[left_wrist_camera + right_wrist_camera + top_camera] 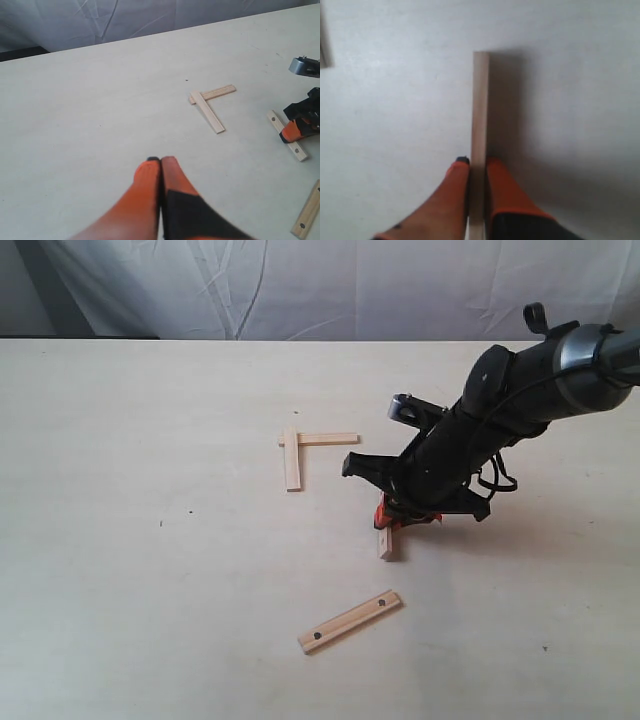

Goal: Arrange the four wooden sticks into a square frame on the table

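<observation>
Pressure from my right fingers (pixel 455 195) clamps one wooden stick (pixel 480 110), which rests on the tabletop (pixel 120 570). My left fingers (pixel 142 195) are pressed together, empty. Nearby, two overlapping sticks (pixel 292 468) form an L; the fourth stick (pixel 350 621) lies apart.

On the table (pixel 120 540), a first stick (pixel 325 439) runs left to right near the middle. A second stick (pixel 292 465) overlaps its left end and points frontward. Right of these and nearer the front, a third stick (pixel 386 545) sits between the fingers of the right gripper (pixel 386 518). A fourth stick (pixel 350 621) lies slantwise, frontmost, apart.
</observation>
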